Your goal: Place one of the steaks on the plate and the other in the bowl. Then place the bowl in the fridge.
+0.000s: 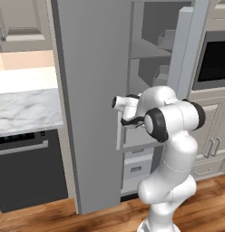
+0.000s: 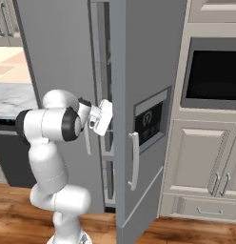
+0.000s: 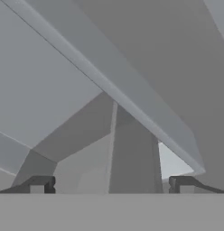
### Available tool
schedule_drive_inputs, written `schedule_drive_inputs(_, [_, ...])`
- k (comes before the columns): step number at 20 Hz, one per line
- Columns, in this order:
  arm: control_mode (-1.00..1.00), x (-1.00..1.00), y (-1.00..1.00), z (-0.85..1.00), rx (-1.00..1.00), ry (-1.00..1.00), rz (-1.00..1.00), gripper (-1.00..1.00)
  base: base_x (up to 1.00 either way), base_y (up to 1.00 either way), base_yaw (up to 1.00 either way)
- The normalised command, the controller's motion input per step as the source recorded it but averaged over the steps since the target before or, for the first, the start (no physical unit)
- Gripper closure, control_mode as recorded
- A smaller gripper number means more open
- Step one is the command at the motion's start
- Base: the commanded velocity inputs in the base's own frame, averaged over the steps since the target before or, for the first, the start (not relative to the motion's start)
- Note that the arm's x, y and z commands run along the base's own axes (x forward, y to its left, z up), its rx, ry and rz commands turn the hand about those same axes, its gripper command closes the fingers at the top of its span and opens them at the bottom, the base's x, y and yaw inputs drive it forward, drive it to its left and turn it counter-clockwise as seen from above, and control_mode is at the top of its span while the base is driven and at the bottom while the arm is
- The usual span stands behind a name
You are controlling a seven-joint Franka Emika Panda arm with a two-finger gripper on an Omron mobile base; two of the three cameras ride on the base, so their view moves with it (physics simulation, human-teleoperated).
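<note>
Gripper at fridge opening, fingers spread, nothing held

Fridge (image 1: pixel 94 90) w/ right door swung ajar, left one shut; arm's hand reaches into the narrow gap btwn them, tight on both sides. Gripper (image 3: pixel 111 182) jaws wide apart, empty, facing grey inner shelves (image 1: pixel 148 54) and slanting door edge. Door w/ dispenser panel (image 2: pixel 151 121) and light handle (image 2: pixel 134 159) at 3 o'clock of the hand. Marble worktop (image 1: pixel 23 106) at 9 o'clock, dark dishwasher (image 1: pixel 28 167) below; wall oven (image 2: pixel 215 71) at far right; wood floor (image 1: pixel 51 219) open around base
</note>
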Motion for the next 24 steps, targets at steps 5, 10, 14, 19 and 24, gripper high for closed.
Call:
schedule_drive_inputs(5, [-1.0,-0.17,-0.54,0.0,-0.01,-0.04,-0.08,-1.0,0.0,0.0,0.0])
schedule_drive_inputs(10, [-1.0,-0.66,-0.79,0.0,0.0,-0.16,-0.03,-1.0,0.0,0.0,0.0])
schedule_drive_inputs(14, [-1.0,-0.42,-1.0,0.02,0.0,-0.15,0.0,-1.0,0.0,0.0,0.0])
schedule_drive_inputs(19, [-1.0,-0.3,-1.0,0.15,0.02,-0.13,0.0,-1.0,0.0,0.0,0.0])
schedule_drive_inputs(24, [-1.0,-0.26,-1.0,0.15,0.03,-0.09,0.0,-1.0,0.0,0.0,0.0])
